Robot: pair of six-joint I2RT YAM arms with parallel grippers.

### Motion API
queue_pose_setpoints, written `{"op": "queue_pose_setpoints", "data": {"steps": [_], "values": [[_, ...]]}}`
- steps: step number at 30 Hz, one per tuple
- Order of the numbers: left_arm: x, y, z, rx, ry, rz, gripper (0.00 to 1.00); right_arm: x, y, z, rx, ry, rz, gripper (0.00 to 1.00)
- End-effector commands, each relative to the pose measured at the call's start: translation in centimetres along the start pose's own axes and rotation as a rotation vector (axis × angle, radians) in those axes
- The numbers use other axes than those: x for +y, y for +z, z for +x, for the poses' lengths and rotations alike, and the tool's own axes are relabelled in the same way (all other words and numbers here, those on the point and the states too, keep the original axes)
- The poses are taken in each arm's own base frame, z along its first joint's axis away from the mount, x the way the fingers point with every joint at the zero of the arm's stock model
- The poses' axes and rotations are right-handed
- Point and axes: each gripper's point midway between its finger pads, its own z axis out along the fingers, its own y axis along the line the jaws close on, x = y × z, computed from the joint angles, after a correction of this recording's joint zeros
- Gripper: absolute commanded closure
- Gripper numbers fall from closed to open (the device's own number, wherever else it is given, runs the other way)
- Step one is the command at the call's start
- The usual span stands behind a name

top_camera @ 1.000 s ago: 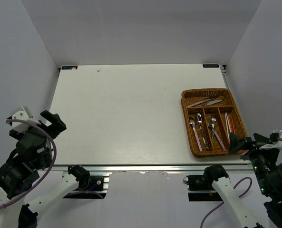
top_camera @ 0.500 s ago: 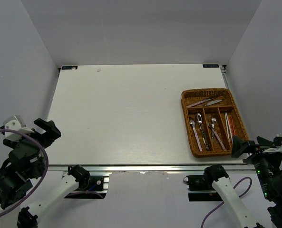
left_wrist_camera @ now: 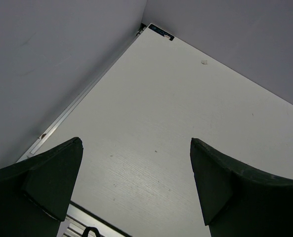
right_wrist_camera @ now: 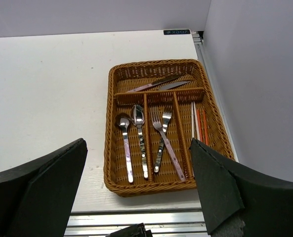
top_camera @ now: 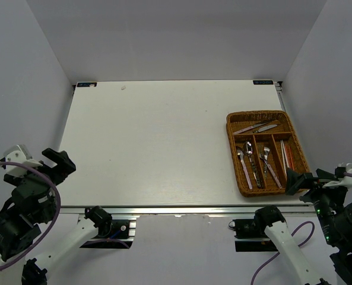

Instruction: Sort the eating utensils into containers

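The brown wicker tray sits at the table's right side and also shows in the right wrist view. Its crosswise section holds two knives. The lengthwise sections hold two spoons, two forks and the chopsticks, white and red-orange. My right gripper is open and empty, above the table's near edge just in front of the tray; in the top view it is by the tray's near right corner. My left gripper is open and empty, off the near left corner.
The white table is enclosed by grey walls at the left, back and right. An aluminium rail runs along the near edge. A small speck lies near the far left corner.
My left arm has pulled back to the left and lower, off the table's near left corner, then held still. My right gripper has shifted only slightly near the tray's near corner.
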Motion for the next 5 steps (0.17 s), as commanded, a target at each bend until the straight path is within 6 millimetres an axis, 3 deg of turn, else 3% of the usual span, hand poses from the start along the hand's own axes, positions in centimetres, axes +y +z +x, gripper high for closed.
{"op": "queue_pose_setpoints", "data": {"steps": [1,5], "values": [[-0.13,0.25,0.31,0.007,0.020,-0.010,0.02,0.57,0.91,-1.31,-0.026,0.005,-0.015,0.11],[-0.23,0.30,0.39,0.008,0.020,-0.009,0.02,0.65,1.19,-0.93,-0.016,0.006,-0.014,0.11]]}}
